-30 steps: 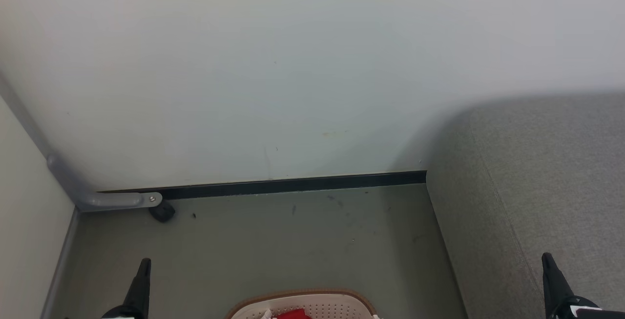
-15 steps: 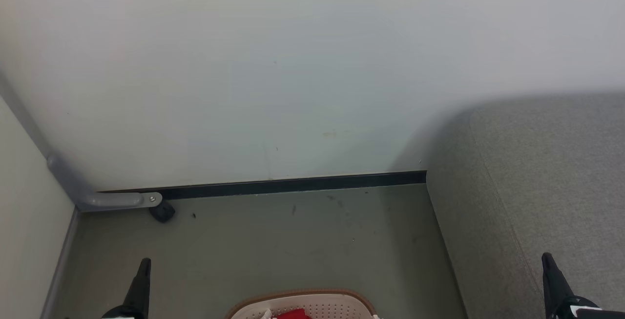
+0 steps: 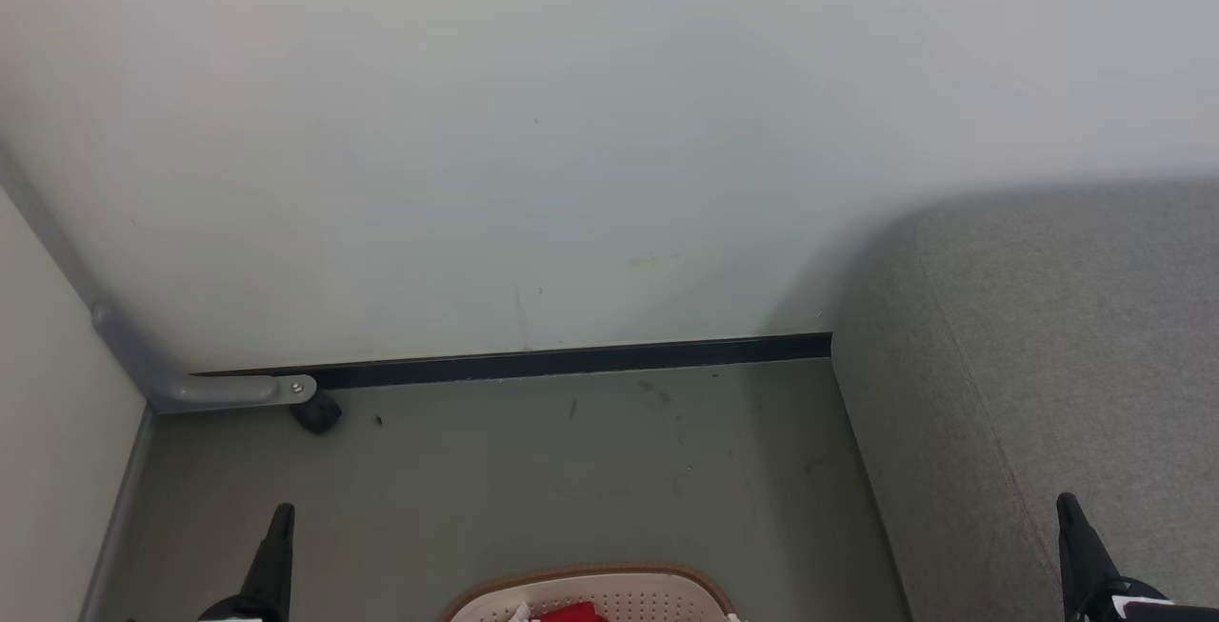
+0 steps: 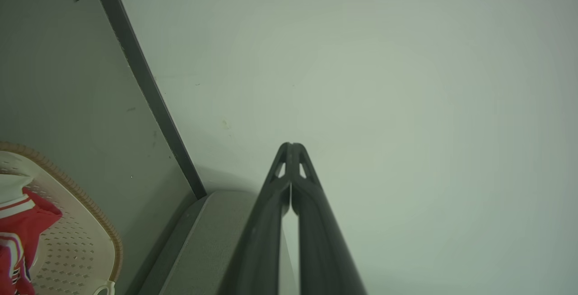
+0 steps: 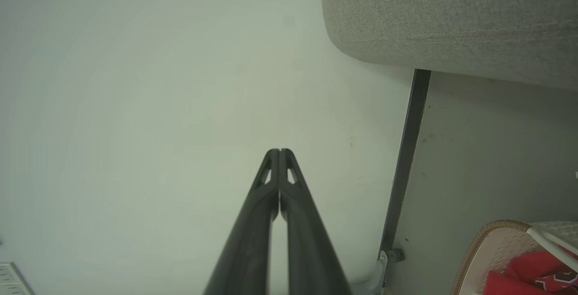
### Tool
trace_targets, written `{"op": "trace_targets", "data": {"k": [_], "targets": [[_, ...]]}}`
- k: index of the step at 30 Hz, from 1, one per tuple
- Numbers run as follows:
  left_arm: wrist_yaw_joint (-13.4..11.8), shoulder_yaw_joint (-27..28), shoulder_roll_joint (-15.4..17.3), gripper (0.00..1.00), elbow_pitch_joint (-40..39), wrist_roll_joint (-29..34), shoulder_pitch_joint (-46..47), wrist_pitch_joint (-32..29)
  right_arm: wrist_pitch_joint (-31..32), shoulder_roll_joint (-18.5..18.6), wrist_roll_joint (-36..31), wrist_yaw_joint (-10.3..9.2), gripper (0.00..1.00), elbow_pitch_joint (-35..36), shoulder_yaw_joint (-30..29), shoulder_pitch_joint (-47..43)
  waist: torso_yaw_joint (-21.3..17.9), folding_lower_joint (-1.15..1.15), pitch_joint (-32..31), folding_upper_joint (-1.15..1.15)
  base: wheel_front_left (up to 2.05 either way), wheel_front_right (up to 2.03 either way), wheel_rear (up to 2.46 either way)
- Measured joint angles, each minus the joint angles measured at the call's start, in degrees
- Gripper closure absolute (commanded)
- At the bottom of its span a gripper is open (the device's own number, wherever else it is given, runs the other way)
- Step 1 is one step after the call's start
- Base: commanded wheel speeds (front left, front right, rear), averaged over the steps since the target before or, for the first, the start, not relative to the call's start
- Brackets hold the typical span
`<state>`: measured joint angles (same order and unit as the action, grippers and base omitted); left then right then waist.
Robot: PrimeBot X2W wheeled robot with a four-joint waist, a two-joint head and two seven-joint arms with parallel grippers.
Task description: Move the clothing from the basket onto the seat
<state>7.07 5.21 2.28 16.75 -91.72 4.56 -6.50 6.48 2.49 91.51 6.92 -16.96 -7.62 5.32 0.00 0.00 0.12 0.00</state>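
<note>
Legend: the left gripper (image 3: 283, 513) and right gripper (image 3: 1067, 504) were both closed and empty, clear of the basket (image 3: 592, 570). The red clothing (image 3: 569, 612) lay inside it, beside the seat (image 3: 1076, 336). We judged it light, limp, best pinched at a raised fold.

Bare floor (image 3: 571, 470) open between basket (image 3: 657, 593) rim near and wall (image 3: 571, 174) far. Right blocked by seat (image 3: 1048, 336) flank; top surface open. Far-left corner crowded: side panel (image 3: 48, 431), grey bracket (image 3: 219, 391), black caster (image 3: 316, 411).
</note>
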Motion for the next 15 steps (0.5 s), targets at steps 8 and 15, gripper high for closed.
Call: {"op": "trace_targets", "data": {"k": [8, 15], "targets": [[0.0, 0.0, 0.0, 1.0, 0.0, 0.0, 0.0, 0.0, 0.0, 0.0, 0.0, 0.0, 1.0, 0.0, 0.0, 0.0, 0.0, 0.0, 0.0, 0.0, 0.0, 0.0, 0.0], [0.0, 0.0, 0.0, 1.0, 0.0, 0.0, 0.0, 0.0, 0.0, 0.0, 0.0, 0.0, 1.0, 0.01, 0.0, 0.0, 0.0, 0.0, 0.0, 0.0, 0.0, 0.0, 0.0]]}}
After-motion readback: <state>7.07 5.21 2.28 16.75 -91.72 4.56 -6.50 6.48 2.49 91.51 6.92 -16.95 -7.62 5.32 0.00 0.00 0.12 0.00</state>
